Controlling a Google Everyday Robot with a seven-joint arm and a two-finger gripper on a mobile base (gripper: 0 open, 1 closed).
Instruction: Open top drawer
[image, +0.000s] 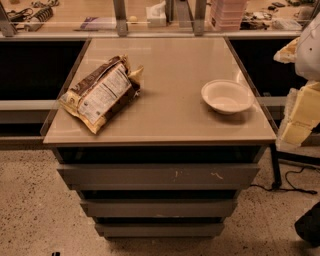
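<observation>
Top drawer (158, 176) is sitting at six o'clock, under the bench (175, 112).
Chip bag (102, 92) is lying at nine o'clock, white bowl (226, 96) at three; the pincer (299, 117) is hovering farther right, seemingly not yet reaching; its spread I cannot tell.

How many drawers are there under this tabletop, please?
3, stacked under the tabletop: the top drawer, a middle drawer and a bottom drawer. None seem hidden. The gripper hangs at the right edge, apart from them.
</observation>
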